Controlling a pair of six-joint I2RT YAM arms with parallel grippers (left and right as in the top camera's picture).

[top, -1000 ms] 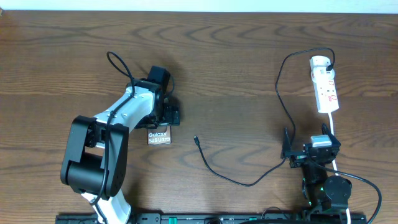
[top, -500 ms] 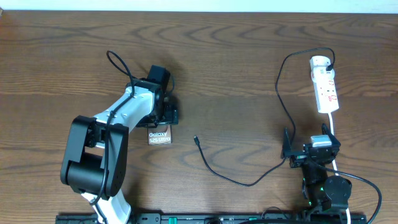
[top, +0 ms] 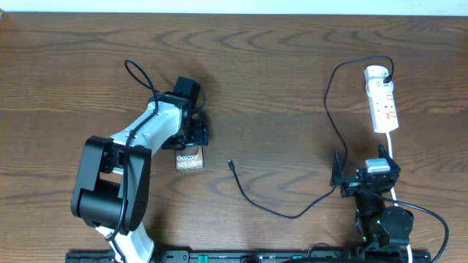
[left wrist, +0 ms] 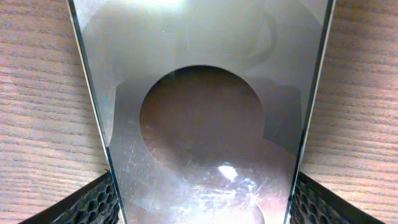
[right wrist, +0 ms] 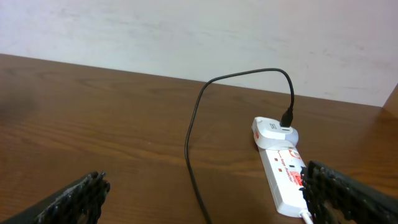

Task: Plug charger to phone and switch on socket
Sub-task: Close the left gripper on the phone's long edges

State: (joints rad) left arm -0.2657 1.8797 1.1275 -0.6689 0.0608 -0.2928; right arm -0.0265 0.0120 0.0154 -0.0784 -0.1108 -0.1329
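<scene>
Squarely between left jaws: the phone (left wrist: 205,124).

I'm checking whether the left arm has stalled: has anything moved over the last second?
The phone, between the left tool's closing jaws, slid slightly toward the charger tip. The charger, the socket and the open right tool stayed where they were.

The brown wood-grain counter (top: 278,73) carries a white elongated power strip with red marks (top: 383,102) near its far right edge. A thin black charger cable (top: 291,216) trails from the strip's rounded end across the wood to a free tip at centre. A flat dark phone with white lettering (top: 188,161) sits left of that tip.
</scene>
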